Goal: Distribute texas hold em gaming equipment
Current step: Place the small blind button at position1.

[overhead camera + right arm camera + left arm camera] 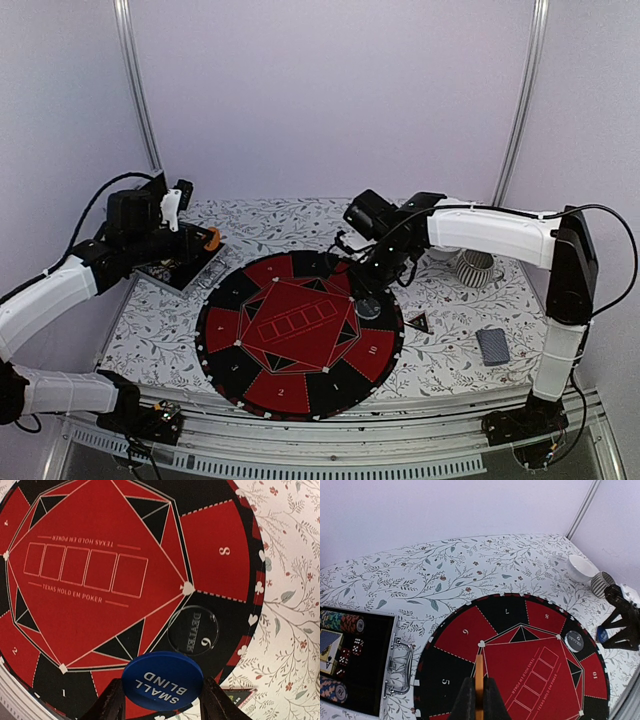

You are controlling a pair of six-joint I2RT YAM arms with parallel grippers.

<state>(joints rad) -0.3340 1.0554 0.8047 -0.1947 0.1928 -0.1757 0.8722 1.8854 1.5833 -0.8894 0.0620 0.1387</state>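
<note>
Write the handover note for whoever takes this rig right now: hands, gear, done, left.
Left hand: shut on the orange button, held near the open case.
Right hand: shut on the blue Small Blind button, low over the mat beside the dealer button.
Done: dealer button lies on the mat.
Off the mat: triangle marker and card deck on the cloth at right; chips in the case.
Left, probably: set down both buttons, then marker, cards, chips.

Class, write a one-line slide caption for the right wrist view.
Right gripper holds the blue small-blind disc over the poker mat, beside the clear dealer button.
</note>
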